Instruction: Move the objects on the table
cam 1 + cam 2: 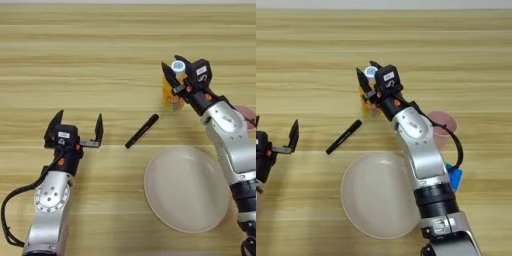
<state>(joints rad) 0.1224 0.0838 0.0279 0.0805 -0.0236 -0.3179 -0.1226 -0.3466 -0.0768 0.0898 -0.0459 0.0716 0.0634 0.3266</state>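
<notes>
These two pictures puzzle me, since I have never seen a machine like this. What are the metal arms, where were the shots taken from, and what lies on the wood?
Both pictures come from one stereo camera on a humanoid robot's head, looking down at a wooden table; the right eye view simply reaches further right. The silver limbs are its arms, each ending in a two-fingered black tool. The left tool is open over bare wood, holding nothing. The right tool has its fingers either side of a small orange-juice bottle with a white cap; whether it grips it yet is unclear. Also on the table: a black pen, a round beige plate, a pink cup, and something blue mostly hidden behind the right arm.
</notes>
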